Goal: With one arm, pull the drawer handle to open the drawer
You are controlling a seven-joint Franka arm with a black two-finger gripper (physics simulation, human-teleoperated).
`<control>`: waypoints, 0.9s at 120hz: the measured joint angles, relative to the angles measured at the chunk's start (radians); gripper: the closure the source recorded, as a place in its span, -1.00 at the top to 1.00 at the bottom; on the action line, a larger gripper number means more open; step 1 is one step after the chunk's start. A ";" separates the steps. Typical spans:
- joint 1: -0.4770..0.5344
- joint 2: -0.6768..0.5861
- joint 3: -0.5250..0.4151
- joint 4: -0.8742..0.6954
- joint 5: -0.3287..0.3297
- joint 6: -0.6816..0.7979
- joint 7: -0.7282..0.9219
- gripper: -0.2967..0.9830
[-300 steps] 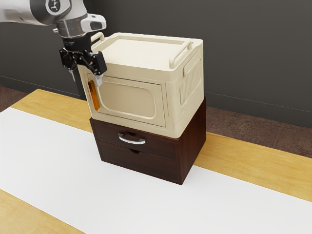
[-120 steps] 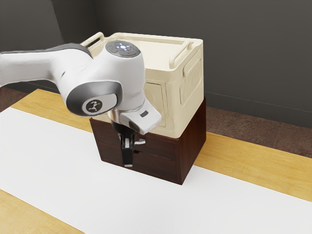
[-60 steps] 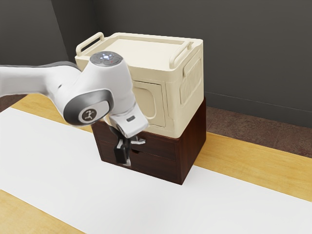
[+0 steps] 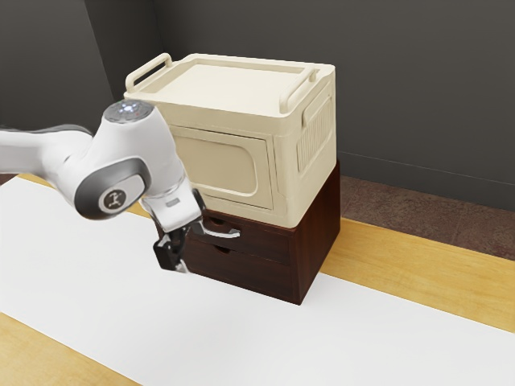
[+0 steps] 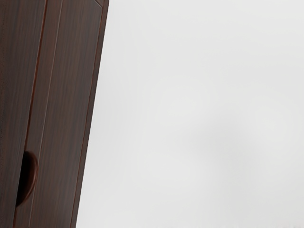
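In the exterior view, the end effector (image 4: 175, 256) hangs low beside the handle (image 4: 224, 235), toward the exterior view's left, presumably to line up a pull; its opening or hold I cannot tell. The handle fronts the upper drawer (image 4: 261, 239), which looks closed.

In the wrist view, the recess (image 5: 32, 179), below the handle, probably serves as the lower drawer's grip.

Bright, diffuse light over a pale mat (image 4: 362, 346) and dark wood drawer unit (image 4: 315, 241).
In the exterior view, the lid of the cream box (image 4: 241, 87) is lighter than its front, suggesting light from above, though the source's exact position cannot be told; a glint runs along the metal handle (image 4: 222, 234), and the wall (image 4: 402, 96) is dim. In the wrist view, a faint, soft-edged shadow lies on the mat, and the cutout (image 5: 23, 183) is nearly black inside.
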 joint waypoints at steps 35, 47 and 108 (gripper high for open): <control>0.013 0.011 -0.002 -0.044 0.001 0.173 0.093 0.54; 0.019 0.030 -0.002 -0.042 0.002 0.218 0.115 0.54; 0.025 0.101 0.000 -0.038 0.010 0.310 0.156 0.54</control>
